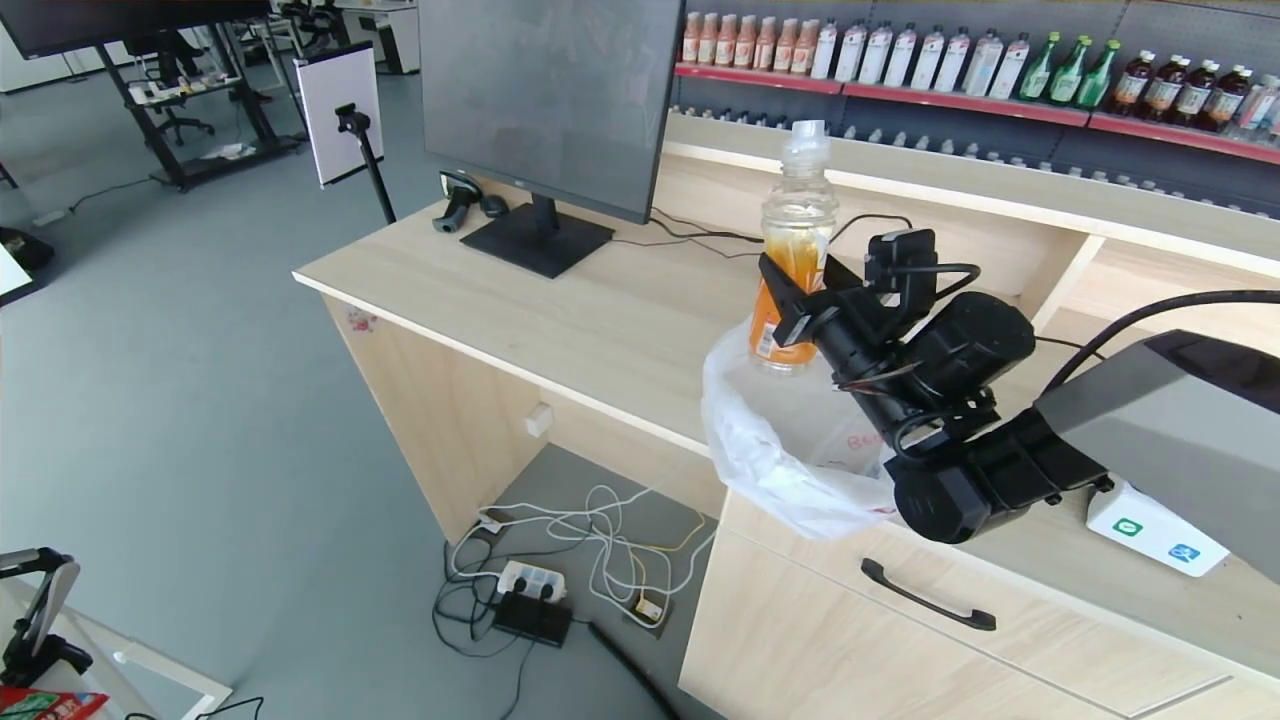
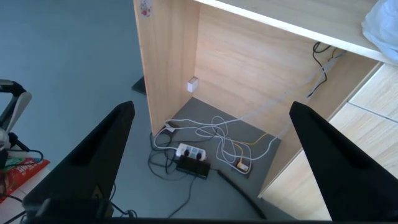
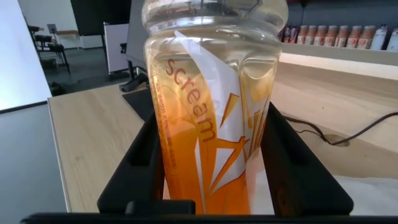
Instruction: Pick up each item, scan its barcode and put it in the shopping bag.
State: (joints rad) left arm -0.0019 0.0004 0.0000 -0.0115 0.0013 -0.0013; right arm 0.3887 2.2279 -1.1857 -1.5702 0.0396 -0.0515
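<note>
Black fingers of the right gripper are clamped on the lower body of a clear plastic bottle of orange drink. The bottle is held upright just above the mouth of a white crinkled plastic shopping bag at the near edge of the pale wooden counter. Judged step: bagging. The next move calls for a straight descent into the bag, then release. The left gripper, fingers spread wide and empty, hangs over the floor, near left.
</note>
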